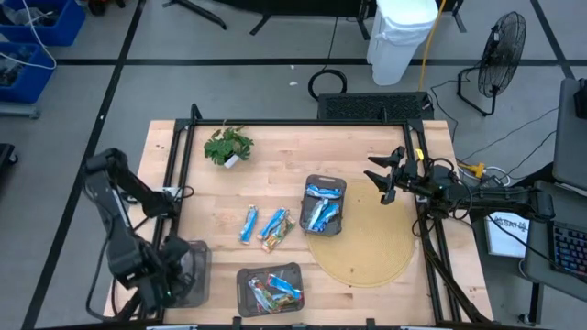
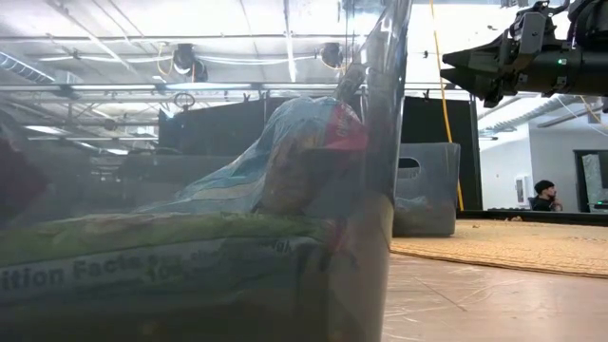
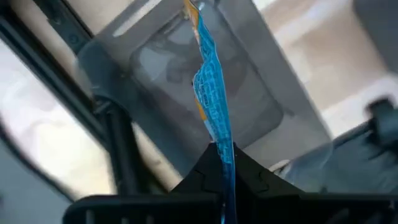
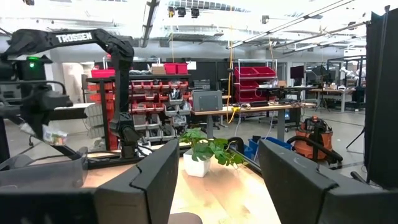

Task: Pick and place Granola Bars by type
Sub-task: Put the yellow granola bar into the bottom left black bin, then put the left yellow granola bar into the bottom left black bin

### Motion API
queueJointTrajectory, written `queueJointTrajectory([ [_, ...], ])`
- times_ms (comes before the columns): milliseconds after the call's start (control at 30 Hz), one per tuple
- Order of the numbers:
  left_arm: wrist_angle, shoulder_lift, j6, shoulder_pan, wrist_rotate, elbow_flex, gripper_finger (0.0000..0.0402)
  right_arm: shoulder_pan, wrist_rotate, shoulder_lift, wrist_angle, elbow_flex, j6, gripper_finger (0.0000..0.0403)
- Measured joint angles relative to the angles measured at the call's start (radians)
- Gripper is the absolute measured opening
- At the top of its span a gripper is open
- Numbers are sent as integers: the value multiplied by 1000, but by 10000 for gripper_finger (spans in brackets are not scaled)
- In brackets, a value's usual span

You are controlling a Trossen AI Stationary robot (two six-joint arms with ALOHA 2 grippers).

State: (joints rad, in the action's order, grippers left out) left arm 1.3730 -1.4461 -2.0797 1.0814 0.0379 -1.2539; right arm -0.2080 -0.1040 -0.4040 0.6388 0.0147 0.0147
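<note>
My left gripper (image 1: 171,273) is at the table's near-left corner, above a clear tray (image 1: 196,253), shut on a blue and white granola bar (image 3: 209,87). Three more bars (image 1: 264,225) lie flat on the wood near the table's middle. A tray (image 1: 323,203) right of them holds blue bars. A near-edge tray (image 1: 271,287) holds mixed red, green and blue bars. My right gripper (image 1: 384,180) is open and raised over the table's right side, touching nothing. My left gripper pinches the blue bar by one end (image 3: 224,151) between its two fingers (image 3: 200,169), coming from above and pointing down. The bar runs on past the fingertips, lifted clear, with its free end (image 3: 193,14) over the clear tray (image 3: 261,106).
A potted green sprig (image 1: 227,146) stands at the far left of the table. A round woven mat (image 1: 371,240) lies under the right tray. A black frame (image 1: 183,156) runs along the table's edges. In the low view a tray wall (image 2: 375,190) stands right before the camera.
</note>
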Motion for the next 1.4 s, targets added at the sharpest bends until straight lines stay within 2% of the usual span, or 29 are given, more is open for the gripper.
queueJointTrajectory([
  [167,-26,-31,-167,12,-33,34,8,0,0,0,0,0,0,210],
  [367,-87,-55,-234,-3,31,95,5,0,0,0,0,0,0,210],
  [633,-257,-58,-230,-18,42,210,6,0,0,0,0,0,0,210],
  [933,-276,-58,-199,-17,42,229,66,0,0,0,0,0,0,210],
  [1133,-276,-58,-172,-17,41,229,80,0,0,0,0,0,0,210],
  [1400,-276,-39,62,-33,-38,227,82,0,0,0,0,0,0,210],
])
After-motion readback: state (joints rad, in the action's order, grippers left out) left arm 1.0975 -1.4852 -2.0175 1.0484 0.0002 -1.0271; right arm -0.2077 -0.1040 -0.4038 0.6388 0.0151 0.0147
